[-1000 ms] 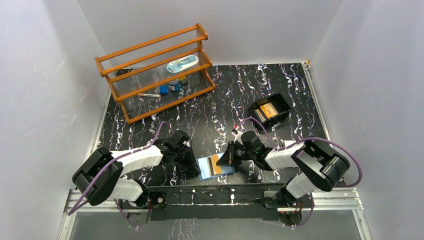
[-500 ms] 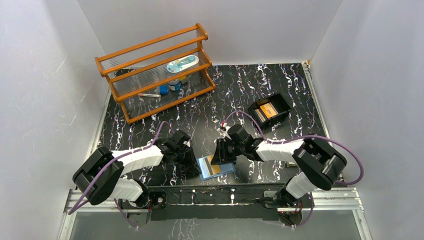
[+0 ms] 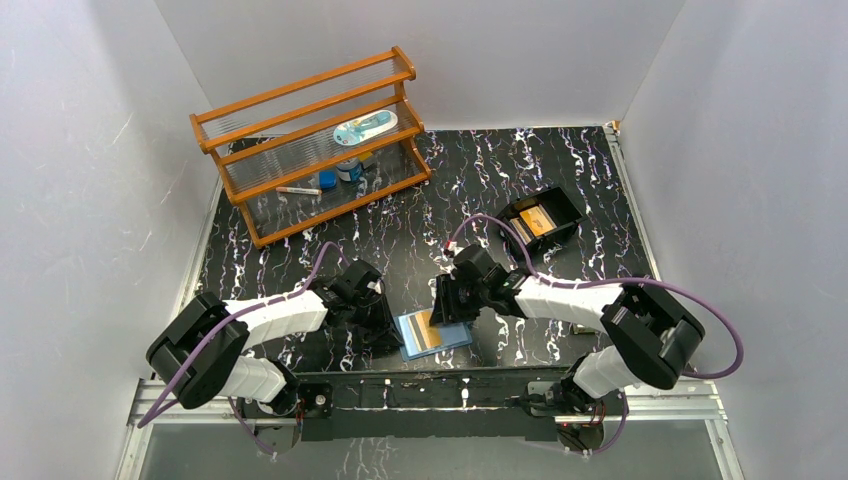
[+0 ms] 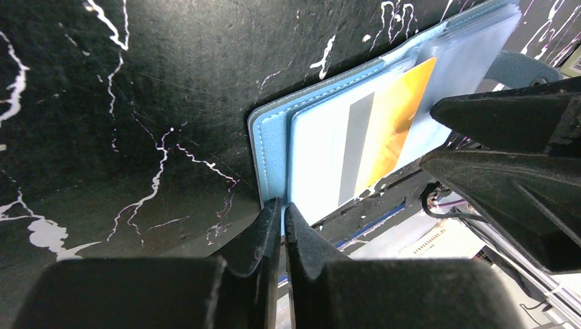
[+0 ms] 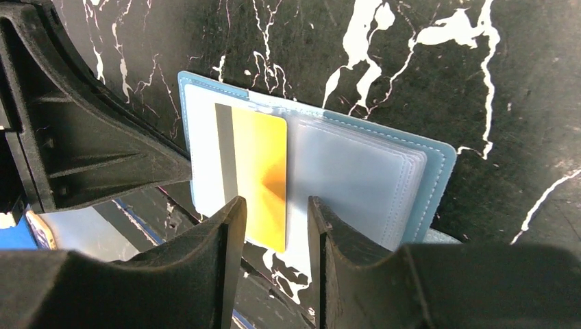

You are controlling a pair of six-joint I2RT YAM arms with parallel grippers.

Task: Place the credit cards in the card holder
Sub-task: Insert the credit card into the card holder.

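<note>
Still early. Card holder [image 3: 445,340] lies open at near edge of table [image 3: 400,230]. Orange card [image 5: 260,171] sits on its left inner page, apparently partly in sleeve; depth unclear. Right gripper [image 5: 275,205] half open, straddling card's right edge, gripping nothing. Left gripper [image 4: 282,209] closed, pinching holder's left edge. Left to do: more cards [image 3: 537,221] wait in black tray [image 3: 572,206], well apart at far right.

Robotics lab test cell: plain white panel walls [image 3: 90,150] boxing in black white-veined tabletop [image 3: 450,190], aluminium mounting rail [image 3: 690,400] at near edge, staged orange wooden shelf rack [image 3: 300,135] at back.
</note>
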